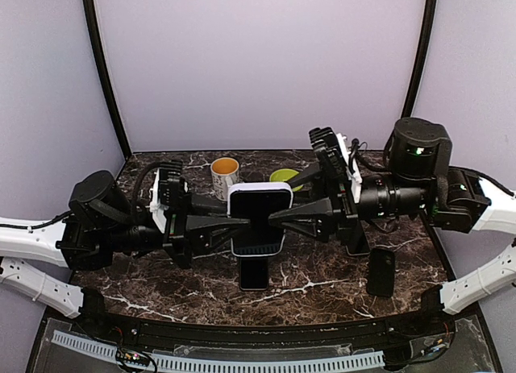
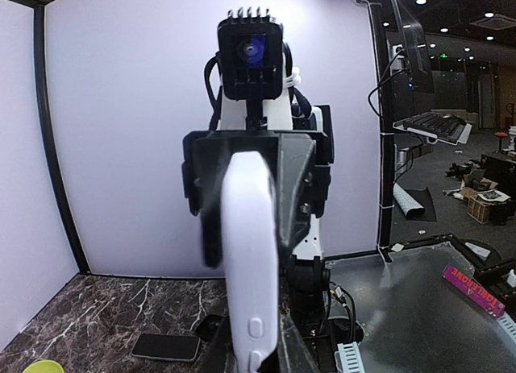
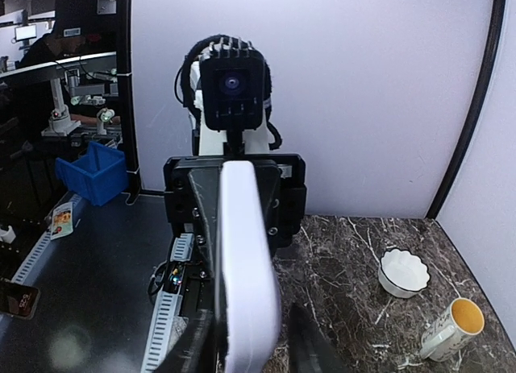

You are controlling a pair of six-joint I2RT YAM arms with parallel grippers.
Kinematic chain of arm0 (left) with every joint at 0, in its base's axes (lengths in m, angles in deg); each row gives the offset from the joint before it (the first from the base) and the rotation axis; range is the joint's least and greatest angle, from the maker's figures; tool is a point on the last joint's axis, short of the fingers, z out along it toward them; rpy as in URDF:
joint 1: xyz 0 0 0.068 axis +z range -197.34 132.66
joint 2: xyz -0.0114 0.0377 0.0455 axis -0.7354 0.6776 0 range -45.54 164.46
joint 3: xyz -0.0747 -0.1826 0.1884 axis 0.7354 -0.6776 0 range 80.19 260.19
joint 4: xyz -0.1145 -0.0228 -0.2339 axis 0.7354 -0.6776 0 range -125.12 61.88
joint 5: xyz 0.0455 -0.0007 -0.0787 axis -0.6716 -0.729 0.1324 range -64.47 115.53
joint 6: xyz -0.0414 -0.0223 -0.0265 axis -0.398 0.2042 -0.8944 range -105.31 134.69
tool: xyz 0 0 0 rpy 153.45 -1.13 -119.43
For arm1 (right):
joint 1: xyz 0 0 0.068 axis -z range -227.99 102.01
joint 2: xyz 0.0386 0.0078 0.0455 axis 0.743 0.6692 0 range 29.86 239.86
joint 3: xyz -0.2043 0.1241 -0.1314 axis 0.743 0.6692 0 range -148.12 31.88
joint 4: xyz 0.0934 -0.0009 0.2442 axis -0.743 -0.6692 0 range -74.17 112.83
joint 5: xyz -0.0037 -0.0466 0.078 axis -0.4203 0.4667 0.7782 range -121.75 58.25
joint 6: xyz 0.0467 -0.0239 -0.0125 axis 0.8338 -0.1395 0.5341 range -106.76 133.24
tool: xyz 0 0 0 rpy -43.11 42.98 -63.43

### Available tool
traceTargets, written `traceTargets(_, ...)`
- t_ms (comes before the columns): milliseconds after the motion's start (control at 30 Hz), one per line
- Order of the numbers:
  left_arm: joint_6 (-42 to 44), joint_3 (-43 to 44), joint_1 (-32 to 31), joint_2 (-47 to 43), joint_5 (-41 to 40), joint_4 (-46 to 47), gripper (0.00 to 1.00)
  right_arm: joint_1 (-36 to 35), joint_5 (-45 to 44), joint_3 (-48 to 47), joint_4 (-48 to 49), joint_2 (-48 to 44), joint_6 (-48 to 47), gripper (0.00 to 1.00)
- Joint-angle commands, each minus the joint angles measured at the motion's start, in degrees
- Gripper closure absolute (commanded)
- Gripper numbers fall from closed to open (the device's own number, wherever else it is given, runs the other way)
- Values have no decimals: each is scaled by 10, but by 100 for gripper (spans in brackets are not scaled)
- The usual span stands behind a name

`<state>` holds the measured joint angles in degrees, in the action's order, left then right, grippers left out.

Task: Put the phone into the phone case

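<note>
The white phone case (image 1: 260, 201) hangs above the middle of the table between both grippers. My left gripper (image 1: 232, 221) is shut on its left end, where the case shows edge-on with its side buttons (image 2: 251, 252). My right gripper (image 1: 284, 215) straddles the right end of the case (image 3: 246, 268). One finger lies against the case and the other finger (image 3: 313, 341) stands a little off it. The case's near face shows a dark panel in a pale rim. A black phone (image 1: 254, 274) lies on the table under the case, and a second black phone (image 1: 381, 271) (image 2: 165, 346) lies at the right.
A mug (image 1: 225, 175) (image 3: 453, 325) and a green bowl (image 1: 284, 176) stand at the back of the marble table (image 1: 322, 284). A white bowl (image 3: 401, 272) sits near the mug. Purple walls close the back and sides.
</note>
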<state>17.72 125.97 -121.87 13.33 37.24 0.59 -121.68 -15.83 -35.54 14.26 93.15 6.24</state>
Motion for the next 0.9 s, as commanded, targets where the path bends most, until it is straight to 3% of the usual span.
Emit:
traceTargets(0,-25,-12,-4,-19,0,97,100,8,3,17,35,17,15,44)
traceTargets(67,-28,-18,-4,-21,-6,123,100,8,3,32,46,18,27,42)
traceTargets(133,-28,-19,-4,-21,-9,126,100,8,6,40,56,20,37,51)
traceTargets(267,-29,-20,-4,-18,-8,123,100,9,5,40,66,16,53,100)
traceTargets(400,-28,-25,-4,-19,-40,109,100,24,-43,33,60,20,103,100)
traceTargets(467,-29,-21,-3,-15,-104,74,81,44,-81,29,38,27,143,100)
traceTargets(500,-28,-17,-1,-7,-164,53,50,58,-91,27,21,32,167,100)
traceTargets(567,-54,26,18,15,-219,-44,19,101,-96,32,-15,45,223,100)
traceTargets(667,-121,77,97,53,-219,-230,4,173,-57,70,-39,62,309,100)
traceTargets(867,-132,110,230,117,-134,-339,1,249,38,162,16,111,437,100)
